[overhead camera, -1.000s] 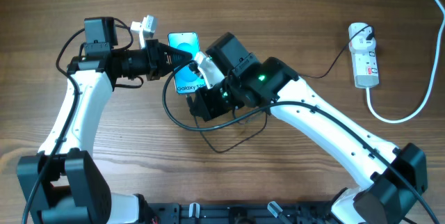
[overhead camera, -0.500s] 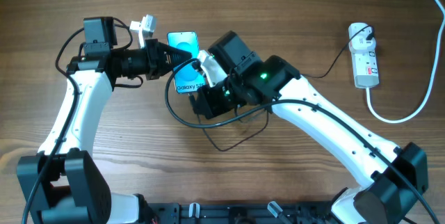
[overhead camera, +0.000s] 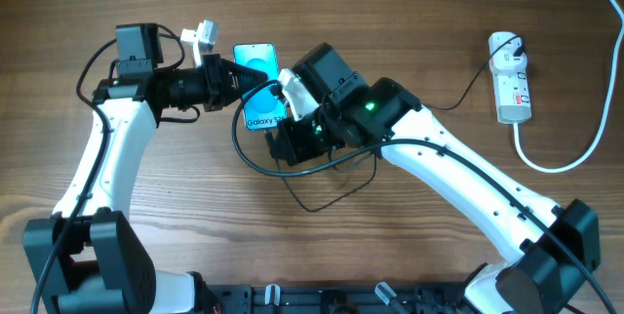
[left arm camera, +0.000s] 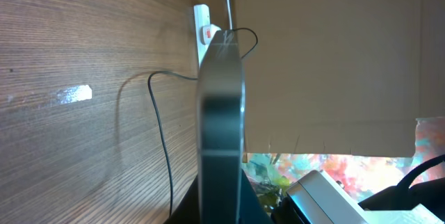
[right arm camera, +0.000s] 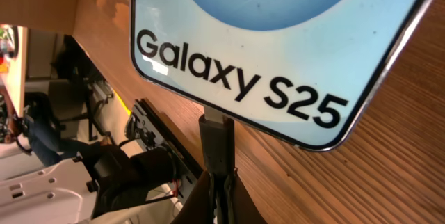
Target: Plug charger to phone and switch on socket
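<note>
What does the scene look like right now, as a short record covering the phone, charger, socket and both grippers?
phone: held between the two arms, screen visible from above
left gripper: shut on the phone
right gripper: shut on the charger, just behind its tip
charger tip: at the phone's bottom edge, under "Galaxy S25"; cannot tell if fully seated
socket: on the table, far right
black plug: sits in the socket
switch: position cannot be told
</note>
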Motion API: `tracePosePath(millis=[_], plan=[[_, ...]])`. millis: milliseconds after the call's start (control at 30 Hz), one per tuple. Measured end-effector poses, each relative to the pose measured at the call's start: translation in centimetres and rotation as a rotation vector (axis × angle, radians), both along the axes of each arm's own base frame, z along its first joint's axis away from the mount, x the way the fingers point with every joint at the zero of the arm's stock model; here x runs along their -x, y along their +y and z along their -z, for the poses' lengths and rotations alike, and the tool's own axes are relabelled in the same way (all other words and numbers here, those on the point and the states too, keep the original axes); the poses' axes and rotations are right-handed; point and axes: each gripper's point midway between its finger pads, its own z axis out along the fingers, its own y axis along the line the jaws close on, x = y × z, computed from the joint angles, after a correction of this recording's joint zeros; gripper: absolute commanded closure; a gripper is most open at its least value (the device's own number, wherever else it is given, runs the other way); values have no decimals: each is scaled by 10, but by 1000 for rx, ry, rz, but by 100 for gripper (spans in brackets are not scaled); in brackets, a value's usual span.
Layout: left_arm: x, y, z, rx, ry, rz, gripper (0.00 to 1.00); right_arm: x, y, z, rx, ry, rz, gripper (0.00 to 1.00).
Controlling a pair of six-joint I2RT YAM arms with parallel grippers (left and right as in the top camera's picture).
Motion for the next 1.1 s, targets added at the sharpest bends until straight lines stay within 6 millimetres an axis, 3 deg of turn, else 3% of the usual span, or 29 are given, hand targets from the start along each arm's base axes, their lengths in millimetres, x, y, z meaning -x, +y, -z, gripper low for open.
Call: tracePosePath(millis=[1100], plan=[[-7,7,-3,-22,-17,-27,96,-8,10,0,-50,-33,8,96]])
